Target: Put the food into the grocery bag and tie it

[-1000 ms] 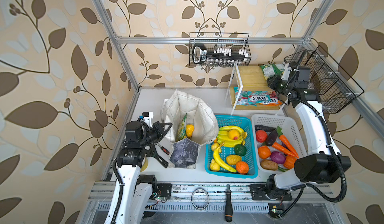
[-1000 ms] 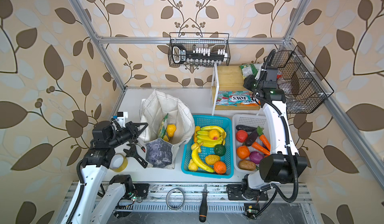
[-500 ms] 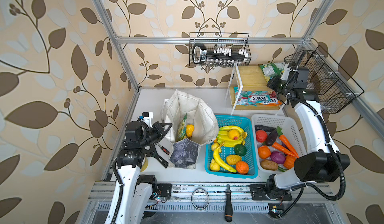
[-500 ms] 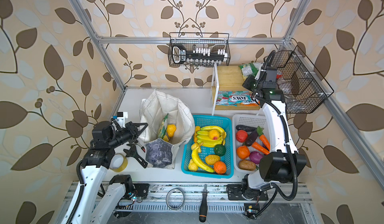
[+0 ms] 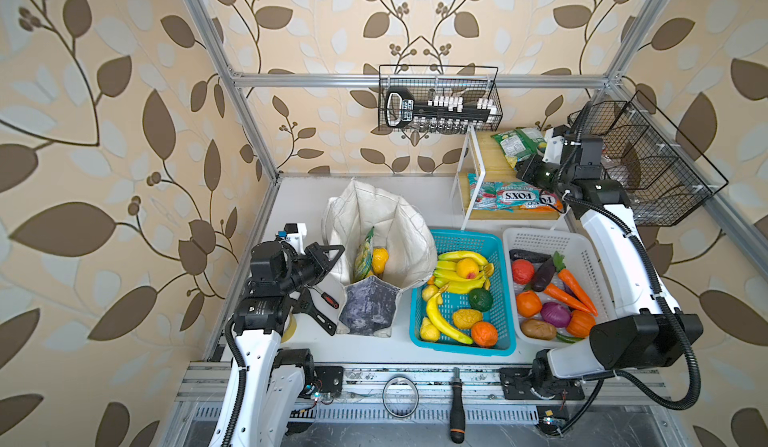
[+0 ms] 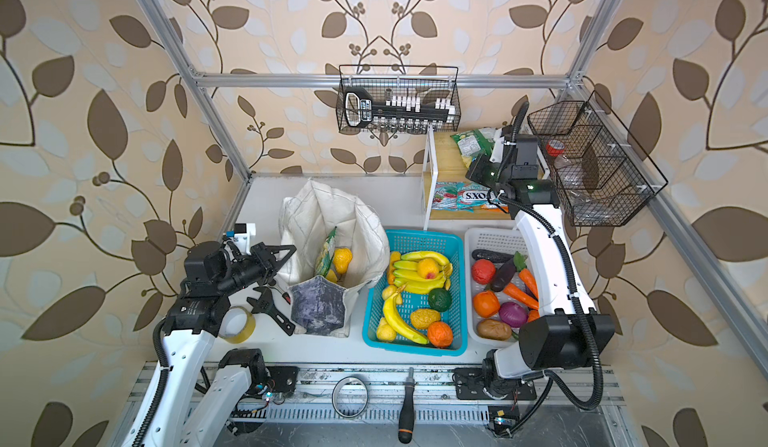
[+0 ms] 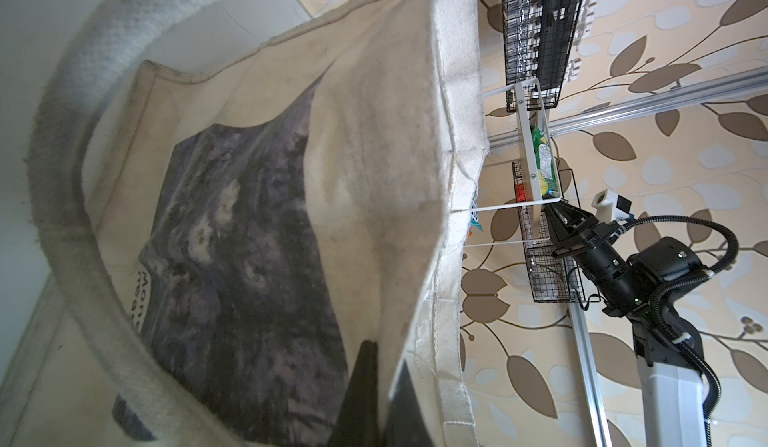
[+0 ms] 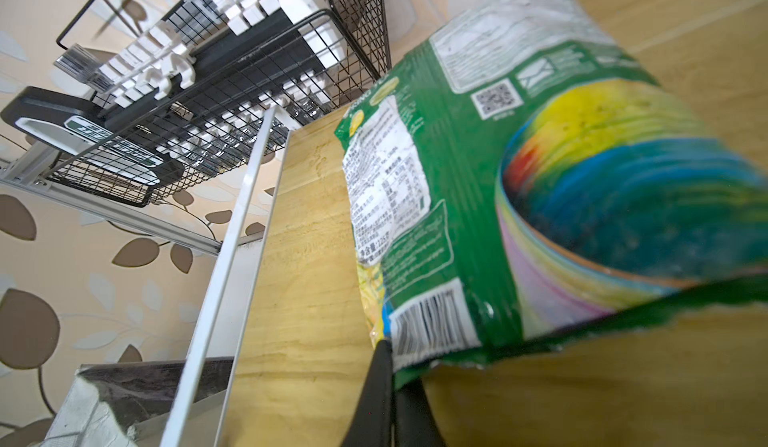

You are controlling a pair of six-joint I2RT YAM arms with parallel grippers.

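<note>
Nearby, the left gripper (image 5: 338, 254) stays clamped on the soft cloth rim of the grocery bag (image 5: 399, 224), its mouth gaping just beyond. Farther back, the right gripper (image 8: 392, 378), apart a second ago, now pinches the ragged corner of the crinkly green snack packet (image 8: 540, 175) on the smooth wooden shelf (image 8: 299, 258), white rail (image 8: 232, 237) close alongside.

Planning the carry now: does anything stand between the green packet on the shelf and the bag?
Yes: the white frame at the edge of the shelf stands between the packet and the bag. The bag's mouth is open.
</note>
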